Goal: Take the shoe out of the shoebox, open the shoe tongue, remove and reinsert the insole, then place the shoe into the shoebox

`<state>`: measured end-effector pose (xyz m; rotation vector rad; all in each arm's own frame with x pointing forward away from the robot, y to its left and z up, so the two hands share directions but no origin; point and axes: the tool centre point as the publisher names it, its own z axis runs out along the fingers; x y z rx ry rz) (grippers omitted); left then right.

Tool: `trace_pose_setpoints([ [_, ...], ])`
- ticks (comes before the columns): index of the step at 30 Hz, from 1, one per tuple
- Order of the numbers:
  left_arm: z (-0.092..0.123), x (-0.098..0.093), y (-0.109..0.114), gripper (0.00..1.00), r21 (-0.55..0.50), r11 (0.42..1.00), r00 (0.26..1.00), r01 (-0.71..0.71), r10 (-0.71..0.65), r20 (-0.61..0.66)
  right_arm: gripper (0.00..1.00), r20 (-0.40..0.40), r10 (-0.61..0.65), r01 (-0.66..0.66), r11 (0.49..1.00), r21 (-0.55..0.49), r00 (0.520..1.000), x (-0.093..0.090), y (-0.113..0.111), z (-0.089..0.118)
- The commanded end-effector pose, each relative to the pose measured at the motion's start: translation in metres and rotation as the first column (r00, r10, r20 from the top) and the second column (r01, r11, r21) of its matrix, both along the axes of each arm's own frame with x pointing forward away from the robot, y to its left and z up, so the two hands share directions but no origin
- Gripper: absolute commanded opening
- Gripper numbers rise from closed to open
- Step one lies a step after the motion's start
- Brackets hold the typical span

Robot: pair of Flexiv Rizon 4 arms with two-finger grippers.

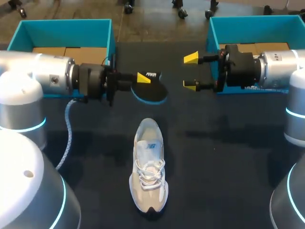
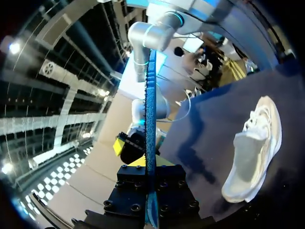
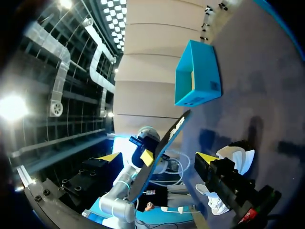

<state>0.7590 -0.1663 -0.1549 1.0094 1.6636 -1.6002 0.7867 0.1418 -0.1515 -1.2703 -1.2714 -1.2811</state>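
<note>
The head camera looked down on the bench from behind; both wrist cameras faced each other closely, sharing the shoe.

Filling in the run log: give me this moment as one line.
step: insole out of shoe | left jaws: shut on insole | right jaws: open, beside insole | shoe: on table, unheld

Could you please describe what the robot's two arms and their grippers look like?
Both the left arm and right arm are silver-white cylinders with glowing cyan rings at the joints and black wrist sections. The left gripper and right gripper are black with wedge-shaped bright yellow tips. A blue-grey braided cable hangs from the left arm.
</note>
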Motion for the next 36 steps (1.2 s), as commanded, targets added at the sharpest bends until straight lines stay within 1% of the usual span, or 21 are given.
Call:
trace_pose_setpoints([
  [1, 0.001, 0.006, -0.001, 0.0, 0.02, 0.999, 0.99, 0.033, -0.029, -0.141, 1.0, -0.001, 0.001, -0.001, 1.0, -0.003, 1.0, 0.0, 0.001, 0.0],
  [4, 0.004, 0.005, 0.003, 0.0, 0.015, 1.0, 0.954, 0.016, -0.011, -0.3, 1.0, -0.001, 0.001, -0.001, 1.0, -0.003, 1.0, 0.0, 0.001, 0.0],
  [7, 0.008, 0.008, 0.008, 0.0, 0.074, 0.997, 0.894, -0.025, 0.055, -0.445, 1.0, -0.001, 0.001, -0.001, 1.0, -0.003, 1.0, 0.0, 0.001, 0.0],
  [10, 0.014, 0.01, 0.01, 0.0, 0.126, 0.991, 0.806, -0.048, 0.113, -0.581, 1.0, -0.001, 0.001, -0.001, 1.0, -0.003, 1.0, 0.0, 0.001, 0.0],
  [11, 0.017, 0.011, 0.011, 0.0, 0.151, 0.988, 0.738, -0.042, 0.133, -0.662, 1.0, -0.001, 0.001, -0.001, 1.0, -0.003, 1.0, 0.0, 0.001, 0.0],
  [12, 0.02, 0.014, 0.013, 0.0, 0.194, 0.98, 0.643, -0.043, 0.176, -0.745, 1.0, -0.001, 0.001, -0.001, 1.0, -0.003, 1.0, 0.0, 0.001, 0.0],
  [13, 0.021, 0.014, 0.014, 0.0, 0.224, 0.972, 0.676, -0.078, 0.216, -0.704, 1.0, -0.001, 0.001, -0.001, 1.0, -0.003, 1.0, 0.0, 0.001, 0.0],
  [25, 0.021, 0.014, 0.014, 0.0, 0.224, 0.972, 0.676, -0.078, 0.216, -0.704, 1.0, -0.001, 0.001, -0.001, 1.0, -0.003, 1.0, 0.0, 0.001, 0.0],
  [26, 0.019, 0.016, 0.013, 0.0, 0.239, 0.97, 0.618, -0.049, 0.218, -0.755, 1.0, -0.001, 0.001, -0.001, 1.0, -0.003, 1.0, 0.0, 0.001, 0.0],
  [27, 0.015, 0.019, 0.013, 0.0, 0.252, 0.968, 0.515, 0.014, 0.209, -0.831, 1.0, -0.001, 0.001, -0.001, 1.0, -0.003, 1.0, 0.0, 0.001, 0.0],
  [28, 0.012, 0.02, 0.013, 0.0, 0.258, 0.965, 0.444, 0.053, 0.209, -0.871, 1.0, -0.001, 0.001, -0.001, 1.0, -0.003, 1.0, 0.0, 0.001, 0.0],
  [29, 0.009, 0.02, 0.013, 0.0, 0.264, 0.961, 0.39, 0.079, 0.214, -0.896, 1.0, -0.001, 0.001, -0.001, 1.0, -0.003, 1.0, 0.0, 0.001, 0.0],
  [30, 0.005, 0.019, 0.013, 0.0, 0.262, 0.957, 0.29, 0.124, 0.217, -0.932, 1.0, -0.001, 0.001, -0.001, 1.0, -0.003, 1.0, 0.0, 0.001, 0.0],
  [31, 0.003, 0.019, 0.013, 0.0, 0.26, 0.954, 0.234, 0.148, 0.222, -0.947, 1.0, -0.001, 0.001, -0.001, 1.0, -0.003, 1.0, 0.0, 0.001, 0.0],
  [32, 0.0, 0.017, 0.012, 0.0, 0.245, 0.951, 0.108, 0.187, 0.228, -0.968, 1.0, -0.001, 0.001, -0.001, 1.0, -0.003, 1.0, 0.0, 0.001, 0.0],
  [33, -0.003, 0.017, 0.013, 0.0, 0.244, 0.95, -0.006, 0.194, 0.25, -0.968, 1.0, -0.001, 0.001, -0.001, 1.0, -0.003, 1.0, 0.0, 0.001, 0.0],
  [34, -0.006, 0.02, 0.014, 0.0, 0.235, 0.958, -0.164, 0.165, 0.261, -0.951, 1.0, -0.001, 0.001, -0.001, 1.0, -0.003, 1.0, 0.0, 0.001, 0.0],
  [36, -0.009, 0.022, 0.017, 0.0, 0.219, 0.962, -0.283, 0.16, 0.258, -0.924, 1.0, -0.001, 0.001, -0.001, 1.0, -0.003, 1.0, 0.0, 0.001, 0.0],
])
